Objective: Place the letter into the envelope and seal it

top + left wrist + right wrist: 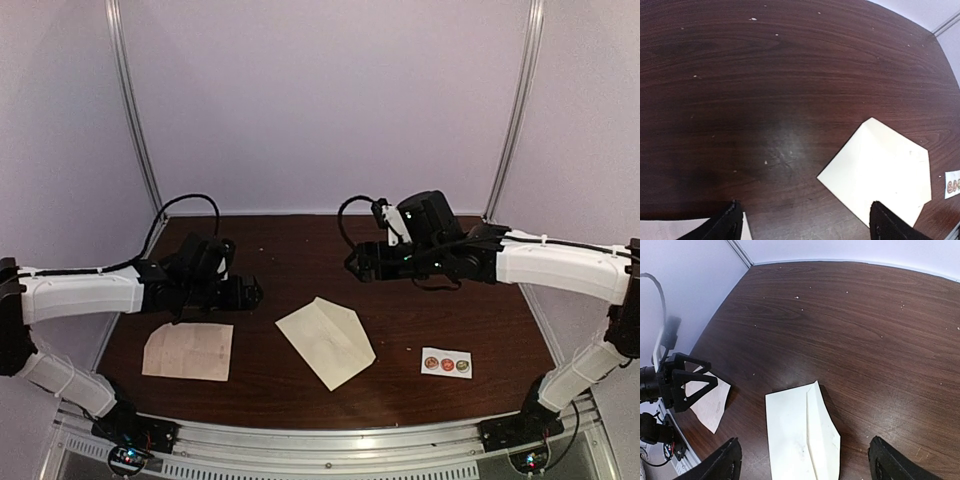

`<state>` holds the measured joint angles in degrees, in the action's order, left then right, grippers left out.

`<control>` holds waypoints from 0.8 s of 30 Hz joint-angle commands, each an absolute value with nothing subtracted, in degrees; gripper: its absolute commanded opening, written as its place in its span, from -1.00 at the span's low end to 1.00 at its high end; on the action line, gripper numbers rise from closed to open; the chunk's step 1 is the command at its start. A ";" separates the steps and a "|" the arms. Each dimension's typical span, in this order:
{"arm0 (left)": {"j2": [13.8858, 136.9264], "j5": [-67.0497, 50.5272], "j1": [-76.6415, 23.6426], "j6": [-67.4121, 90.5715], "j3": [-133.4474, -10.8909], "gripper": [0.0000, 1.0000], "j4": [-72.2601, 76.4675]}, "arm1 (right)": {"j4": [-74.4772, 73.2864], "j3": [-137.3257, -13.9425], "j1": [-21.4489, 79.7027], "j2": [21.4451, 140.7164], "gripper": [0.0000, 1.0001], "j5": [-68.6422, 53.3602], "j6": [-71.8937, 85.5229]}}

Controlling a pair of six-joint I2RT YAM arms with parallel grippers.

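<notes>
You're at the start, I'd say: left hand [248, 293] and right hand [362, 263] both hover spread, empty. The letter [188, 350] lies just beside the left hand, the envelope [325, 340] between both. Next, pinch the letter's edge.

Top external: set high at 6 o'clock, aimed toward 12.
Wrists: held low, closer.
Shared: envelope [325, 342] is seen by all.

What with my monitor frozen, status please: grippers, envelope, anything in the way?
Left gripper, right gripper open, empty, above table. Envelope flat mid-table, untouched. Pinkish sheet left, sticker strip right, both clear of it.
</notes>
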<state>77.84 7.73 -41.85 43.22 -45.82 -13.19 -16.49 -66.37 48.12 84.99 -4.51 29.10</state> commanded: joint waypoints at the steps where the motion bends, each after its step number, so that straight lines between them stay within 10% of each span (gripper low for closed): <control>1: 71.41 15.65 -41.31 50.51 -42.10 0.85 -20.17 | -16.22 -63.42 47.69 80.12 0.77 -6.99 28.21; 24: 58.69 16.89 -36.04 60.10 -23.87 0.95 -16.11 | -7.81 -54.62 47.68 81.83 0.77 -20.41 26.06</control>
<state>58.37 17.78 -36.99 60.88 -26.15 -22.04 -10.09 -55.09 47.86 80.40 -19.29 25.89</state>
